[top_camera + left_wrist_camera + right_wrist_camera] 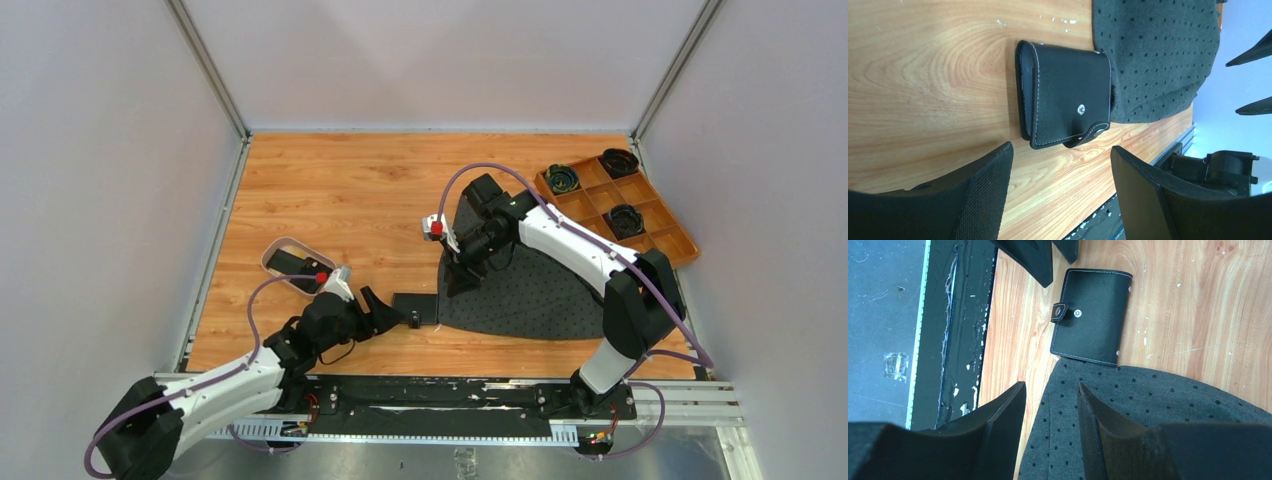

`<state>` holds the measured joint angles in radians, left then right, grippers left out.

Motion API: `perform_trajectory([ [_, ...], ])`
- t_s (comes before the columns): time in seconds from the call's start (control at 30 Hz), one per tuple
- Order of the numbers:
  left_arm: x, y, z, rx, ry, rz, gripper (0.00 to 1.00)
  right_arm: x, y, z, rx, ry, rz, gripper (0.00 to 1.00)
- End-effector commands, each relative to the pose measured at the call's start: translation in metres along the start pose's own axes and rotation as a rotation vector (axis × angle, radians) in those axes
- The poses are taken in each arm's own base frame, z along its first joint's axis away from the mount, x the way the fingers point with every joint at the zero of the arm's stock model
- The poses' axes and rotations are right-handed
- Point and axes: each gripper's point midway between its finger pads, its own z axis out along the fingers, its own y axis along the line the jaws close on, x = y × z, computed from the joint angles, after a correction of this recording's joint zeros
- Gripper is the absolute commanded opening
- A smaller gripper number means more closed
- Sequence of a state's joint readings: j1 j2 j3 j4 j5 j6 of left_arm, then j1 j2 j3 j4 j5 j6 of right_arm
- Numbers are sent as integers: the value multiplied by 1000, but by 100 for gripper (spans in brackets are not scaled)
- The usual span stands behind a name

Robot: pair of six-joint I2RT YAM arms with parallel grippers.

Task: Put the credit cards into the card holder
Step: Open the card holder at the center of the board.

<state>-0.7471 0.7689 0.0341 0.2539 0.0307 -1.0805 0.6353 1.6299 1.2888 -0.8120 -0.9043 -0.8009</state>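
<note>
The wood-grain worktop is smooth and slick-looking, with white scuffs near its front edge. I'd guess a light thing pushed from one side slides on it rather than lifts.

On its right half lies a dark grey cloth, soft, speckled with black dots and rounded at the near edge. The right gripper hovers well above it, its fingers a little apart with nothing between them. If they go down and close there, they may pinch a fold and drag the cloth, and whatever touches it.

At the far right corner sits an orange-brown compartmented box of stiff, shiny plastic, with dark round things in three cells. It is well clear of the work.

On the left is a shallow pinkish tray with rounded corners. A flat dark piece in it is, I take it, one of the credit cards. It is thin and lies flat, so fingers could skate over it. I see no other cards.

The card holder lies folded shut near the front edge, one side touching the cloth's hem. It is black grained leather with pale stitching, and its snap tab looks unfastened. The left gripper faces it from just beside, with its ribbed fingers wide apart and empty. If it closes on the whole fold, the pockets stay sealed.
</note>
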Motion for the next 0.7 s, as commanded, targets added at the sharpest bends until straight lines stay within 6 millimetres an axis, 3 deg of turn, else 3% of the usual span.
perform_trajectory([
  [0.0, -14, 13, -8, -89, -55, 74, 74, 9, 6, 6, -27, 26, 18, 46],
  [0.67, -13, 14, 17, -138, -15, 89, 65, 12, 5, 7, -30, 33, 23, 46],
])
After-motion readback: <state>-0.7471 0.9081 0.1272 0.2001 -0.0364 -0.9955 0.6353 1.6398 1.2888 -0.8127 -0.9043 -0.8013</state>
